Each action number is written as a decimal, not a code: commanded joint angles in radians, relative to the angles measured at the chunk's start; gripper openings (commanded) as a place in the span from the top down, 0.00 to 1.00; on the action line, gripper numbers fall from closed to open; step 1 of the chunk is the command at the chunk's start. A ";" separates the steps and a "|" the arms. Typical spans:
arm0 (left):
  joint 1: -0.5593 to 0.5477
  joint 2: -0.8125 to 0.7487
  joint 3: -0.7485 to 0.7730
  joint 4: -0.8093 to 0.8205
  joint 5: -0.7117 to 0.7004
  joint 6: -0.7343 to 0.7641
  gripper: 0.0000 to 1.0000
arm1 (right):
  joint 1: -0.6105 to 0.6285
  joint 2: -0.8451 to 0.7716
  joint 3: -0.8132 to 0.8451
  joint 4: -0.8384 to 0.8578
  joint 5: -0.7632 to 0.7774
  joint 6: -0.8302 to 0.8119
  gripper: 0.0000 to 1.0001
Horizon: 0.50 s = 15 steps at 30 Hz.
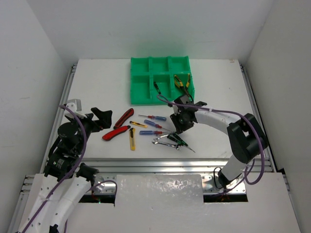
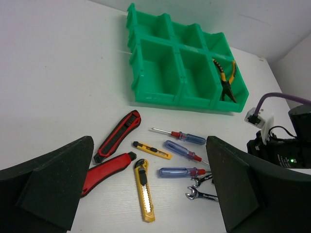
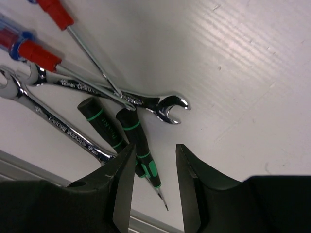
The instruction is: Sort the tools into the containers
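Note:
The green tray of containers (image 1: 141, 77) stands at the back, with yellow-handled pliers (image 1: 182, 81) in its front right compartment. On the table lie two red-black utility knives (image 2: 119, 135), two yellow box cutters (image 2: 145, 190), three blue screwdrivers (image 2: 177, 172), two silver wrenches (image 3: 146, 102) and two dark green-banded screwdrivers (image 3: 138, 141). My right gripper (image 3: 155, 160) hovers just above the dark screwdrivers, open a little. One screwdriver tip shows in the gap between its jaws, not gripped. My left gripper (image 2: 150, 194) stands wide open and empty, left of the knives.
The tools lie close together, and the blue screwdriver shafts cross over the wrenches (image 1: 165, 141). A metal rail (image 1: 146, 162) runs along the table's near edge. White walls enclose the table. A purple cable (image 1: 218, 112) trails along the right arm.

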 commanded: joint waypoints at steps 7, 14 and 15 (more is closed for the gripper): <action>-0.009 0.006 0.000 0.037 0.000 0.014 0.00 | 0.031 -0.042 -0.070 0.029 -0.039 0.018 0.63; -0.009 0.008 0.000 0.035 -0.003 0.014 0.00 | 0.042 0.004 -0.078 0.043 -0.046 0.024 0.64; -0.009 0.008 0.000 0.037 -0.003 0.012 0.00 | 0.045 0.012 -0.078 0.043 -0.040 0.024 0.65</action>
